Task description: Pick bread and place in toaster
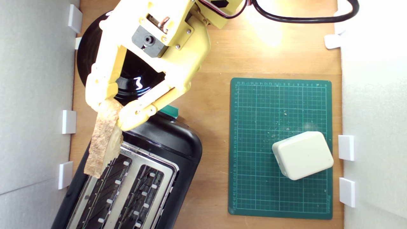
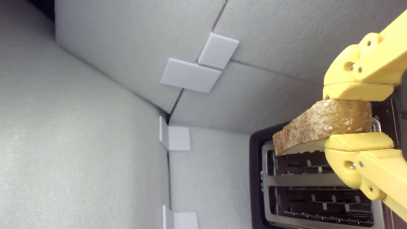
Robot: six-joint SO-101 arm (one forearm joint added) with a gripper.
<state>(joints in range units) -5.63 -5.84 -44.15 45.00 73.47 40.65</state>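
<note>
My gripper [image 2: 356, 117] has its jaws clamped on the bread [image 1: 103, 140], crust up, above the toaster [image 1: 178, 149]; I judge I must line it along the slot nearest the wall before lowering

The toaster [image 1: 178, 149] runs off the exterior view's bottom edge, and its green lever knob [image 1: 170, 111] mostly hides behind the gripper [image 1: 109, 113]. The arm covers a big chunk of the black plate [image 1: 87, 60]. Can't tell if the bread [image 1: 103, 140] touches the slot.
</note>
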